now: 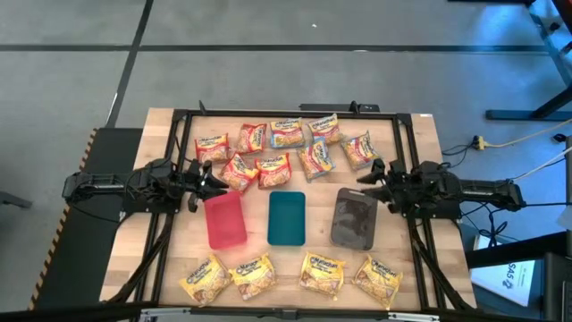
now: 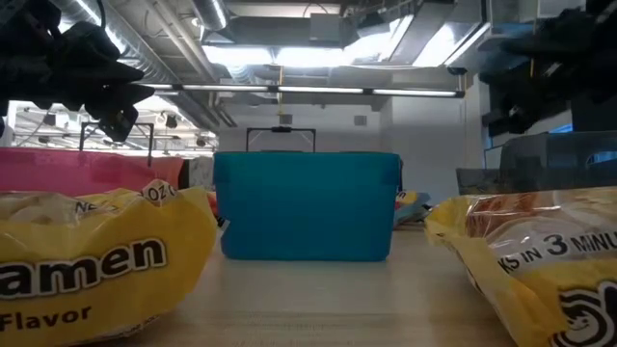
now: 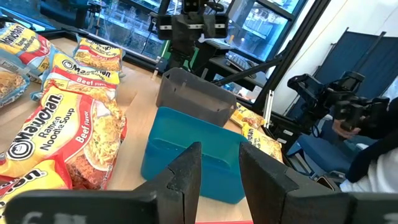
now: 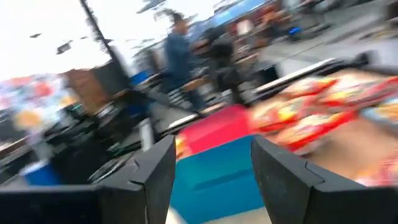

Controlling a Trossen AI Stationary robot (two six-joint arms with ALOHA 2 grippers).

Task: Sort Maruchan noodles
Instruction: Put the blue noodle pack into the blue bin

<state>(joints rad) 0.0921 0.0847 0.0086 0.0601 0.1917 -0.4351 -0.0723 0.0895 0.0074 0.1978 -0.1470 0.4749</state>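
We observed three trays in a row mid-counter (image 1: 170,130): a red tray (image 1: 225,220), a teal tray (image 1: 287,217) and a dark grey tray (image 1: 354,217). The Maruchan noodles lay in two groups. Eight red/orange and blue-edged packets (image 1: 273,148) were clustered along the far side of the counter beyond the trays, several overlapping or touching. Four yellow packets (image 1: 290,275) lay in a row along the near edge, apart from one another. The left tool (image 1: 217,182) hovered just beside the far left corner of the red tray, close to a red beef packet (image 1: 239,171); in its wrist view its fingers (image 3: 186,175) stood spread with a narrow gap and held nothing. The right tool (image 1: 366,175) hovered near the far right corner of the grey tray; its wrist view was blurred, but its fingers (image 4: 155,171) showed wide apart and empty. We noted a person (image 4: 177,53) standing in the room beyond the counter.
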